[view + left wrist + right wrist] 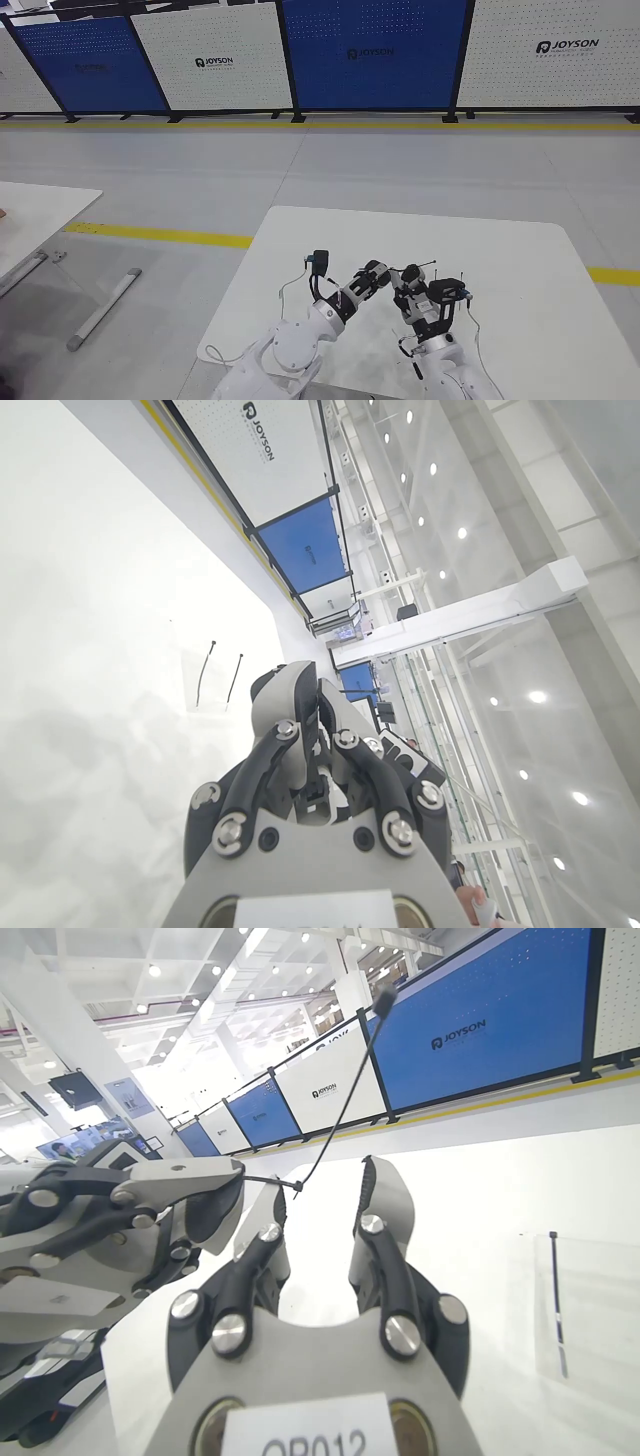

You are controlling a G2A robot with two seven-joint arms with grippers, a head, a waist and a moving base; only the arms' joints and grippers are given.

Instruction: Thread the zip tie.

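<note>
One zip tie [298, 1187] pinched in left tool [240, 1179].

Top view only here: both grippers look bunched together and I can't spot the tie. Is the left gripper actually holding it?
Observer: Yes. The left gripper is shut on a black zip tie, whose head has a second tie threaded through it.
Operator: And the right?
Observer: The right gripper is open and holds nothing.
Operator: Any spares?
Observer: Two spare ties lie on the table.
</note>
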